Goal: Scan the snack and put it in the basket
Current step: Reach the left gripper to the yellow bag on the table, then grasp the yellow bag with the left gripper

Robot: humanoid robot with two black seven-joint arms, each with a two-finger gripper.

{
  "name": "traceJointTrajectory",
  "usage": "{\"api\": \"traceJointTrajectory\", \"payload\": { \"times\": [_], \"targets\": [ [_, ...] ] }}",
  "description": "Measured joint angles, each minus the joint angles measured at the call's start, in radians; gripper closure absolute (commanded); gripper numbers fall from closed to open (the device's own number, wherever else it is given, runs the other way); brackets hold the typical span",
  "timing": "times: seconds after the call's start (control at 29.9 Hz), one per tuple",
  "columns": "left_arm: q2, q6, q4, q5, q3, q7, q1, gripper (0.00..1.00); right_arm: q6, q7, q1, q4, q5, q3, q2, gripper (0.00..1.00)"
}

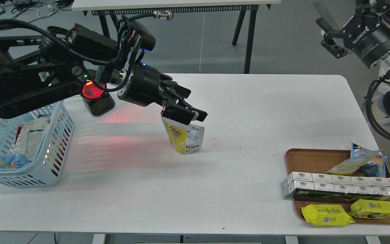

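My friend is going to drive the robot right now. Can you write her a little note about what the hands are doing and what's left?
Left hand: shut on the top of the snack, which sits mid-table beside the red-lit scanner.
Right hand: open, raised at the far right, holding nothing.
Basket: at the table's left edge, with other packs already inside.
Done: snack grasped.
Left: finish the scan if needed, carry the snack left and drop it in the basket.

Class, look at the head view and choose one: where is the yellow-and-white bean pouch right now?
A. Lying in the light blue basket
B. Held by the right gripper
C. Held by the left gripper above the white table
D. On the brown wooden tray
C: the left gripper has its jaws closed on the top of the bean pouch, which hangs over the white table, apart from the basket and the wooden tray.
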Motion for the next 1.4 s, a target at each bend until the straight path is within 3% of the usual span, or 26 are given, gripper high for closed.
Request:
{"api": "traceJointTrajectory", "payload": {
  "times": [0.17, 0.7, 1.17, 1.4],
  "targets": [
    [-0.018, 0.113, 0.024, 0.015, 0.012, 0.0, 0.06, 0.03, 0.0, 0.0, -0.008, 0.002, 0.0, 0.0, -0.006, 0.03],
    [-0.066, 0.232, 0.1, 0.07, 0.019, 0.0, 0.069, 0.04, 0.0, 0.0, -0.029, 0.008, 0.002, 0.004, -0.009, 0.03],
    [-0.109, 0.131, 0.096, 0.388, 0.04, 0.0, 0.037, 0.04, 0.0, 0.0, -0.04, 0.009, 0.002, 0.02, -0.016, 0.03],
    [-0.138, 0.11, 0.101, 0.418, 0.043, 0.0, 0.046, 0.1, 0.0, 0.0, -0.045, 0.009, 0.002, 0.022, -0.021, 0.03]
  ]
}}
